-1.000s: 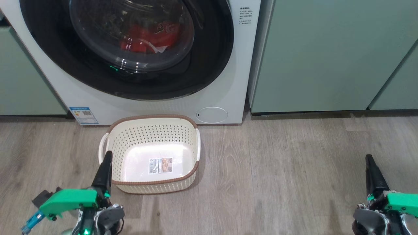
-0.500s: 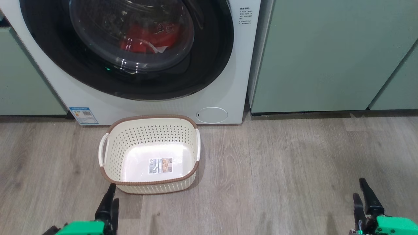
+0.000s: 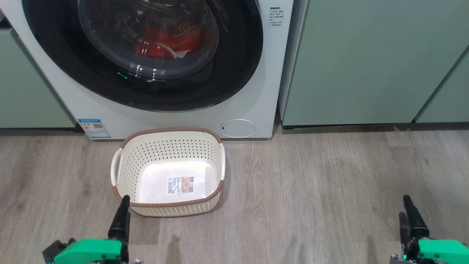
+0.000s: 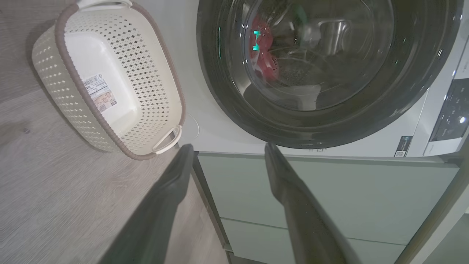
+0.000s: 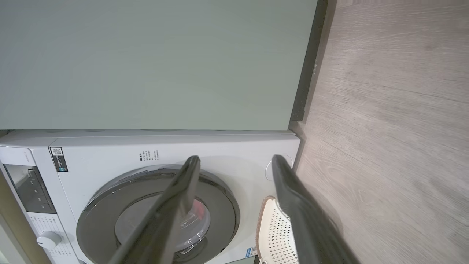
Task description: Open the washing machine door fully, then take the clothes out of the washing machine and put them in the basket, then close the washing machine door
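Over the last second both our grippers have dropped toward the bottom edge, and their jaws, pressed together before, now stand spread. Our left gripper (image 3: 124, 201) is at the lower left, by the near corner of the empty basket (image 3: 172, 209). Our right gripper (image 3: 405, 207) is at the lower right, over the floor (image 3: 311, 190). At the upper left, the washing machine (image 3: 256, 113) has its door (image 3: 240, 55) closed, with the red clothes (image 3: 161, 40) behind the glass.
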